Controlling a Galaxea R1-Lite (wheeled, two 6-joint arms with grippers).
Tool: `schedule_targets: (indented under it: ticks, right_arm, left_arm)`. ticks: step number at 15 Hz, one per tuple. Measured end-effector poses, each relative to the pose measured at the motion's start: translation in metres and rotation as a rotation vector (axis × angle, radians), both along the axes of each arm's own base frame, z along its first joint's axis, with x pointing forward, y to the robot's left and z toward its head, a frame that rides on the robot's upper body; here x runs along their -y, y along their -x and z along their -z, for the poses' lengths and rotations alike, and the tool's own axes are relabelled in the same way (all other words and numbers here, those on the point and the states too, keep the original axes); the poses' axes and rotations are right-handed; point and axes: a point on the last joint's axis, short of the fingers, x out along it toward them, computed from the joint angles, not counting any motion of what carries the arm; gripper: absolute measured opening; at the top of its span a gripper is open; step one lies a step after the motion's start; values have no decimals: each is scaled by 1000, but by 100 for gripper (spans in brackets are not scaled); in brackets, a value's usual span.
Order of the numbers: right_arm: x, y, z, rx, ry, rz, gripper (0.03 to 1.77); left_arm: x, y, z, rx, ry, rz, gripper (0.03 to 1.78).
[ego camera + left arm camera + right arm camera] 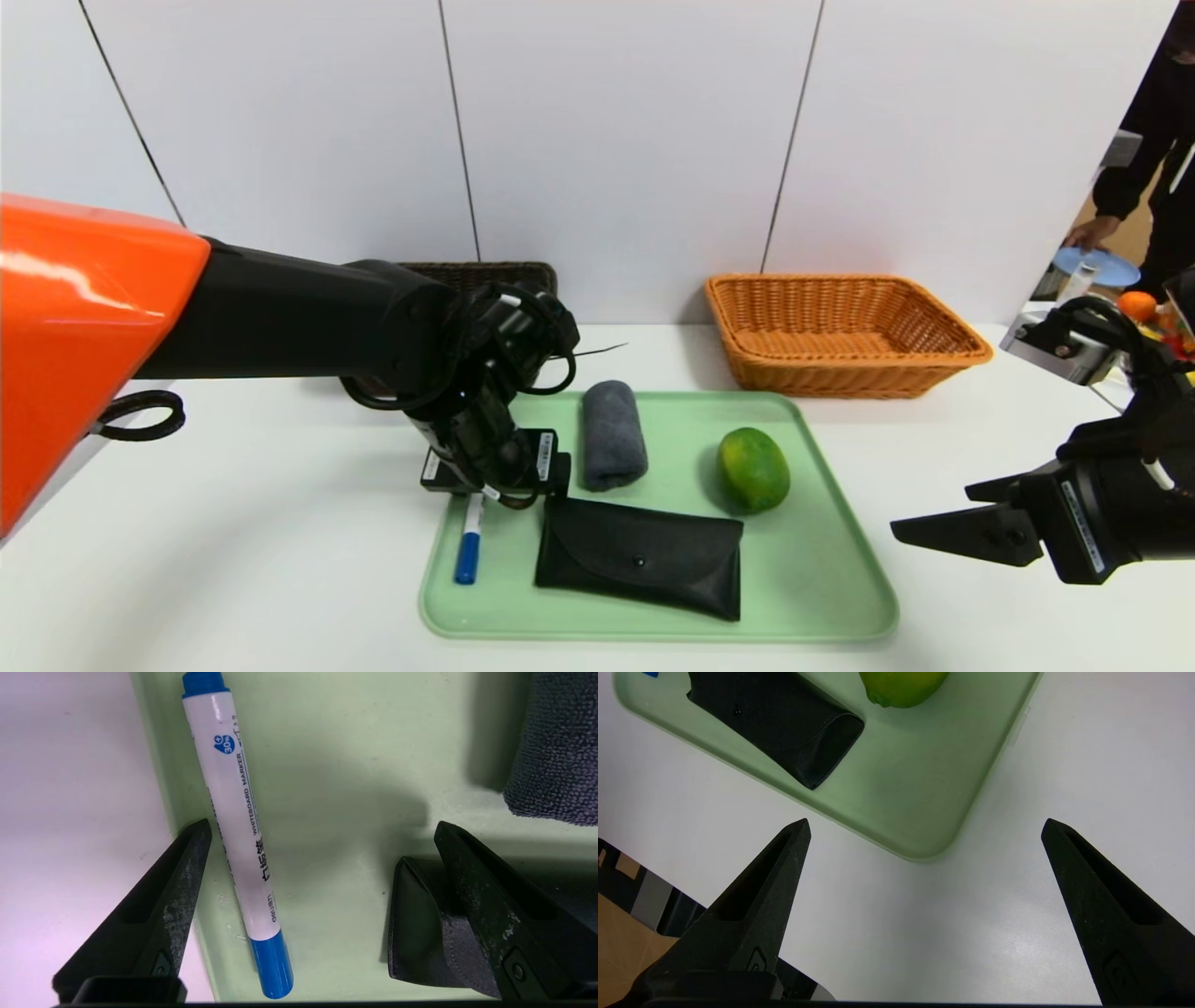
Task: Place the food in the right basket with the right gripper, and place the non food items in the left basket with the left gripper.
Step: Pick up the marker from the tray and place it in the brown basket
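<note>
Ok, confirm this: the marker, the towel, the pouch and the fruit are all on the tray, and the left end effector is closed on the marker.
Not closed: the left wrist view shows the left end effector open, its fingers apart with the marker lying between them. The rest of the statement holds.

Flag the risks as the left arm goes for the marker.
The left end effector is open around the whiteboard marker, but one finger overlaps the black snap pouch, so closing might drag or pinch it. The marker lies well off-centre, nearer the other finger; it could get pushed or roll before both fingers meet it.
</note>
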Motion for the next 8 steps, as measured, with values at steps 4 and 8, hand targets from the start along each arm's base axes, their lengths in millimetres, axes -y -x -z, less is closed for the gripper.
schedule_targets:
  ticks: [4, 8]
  right_arm:
    - [0, -1, 0, -1, 0, 0, 171]
    - [0, -1, 0, -1, 0, 0, 171]
  left_arm:
    - [1, -1, 1, -2, -2, 0, 169]
    - [1, -1, 3, -6, -7, 1, 126]
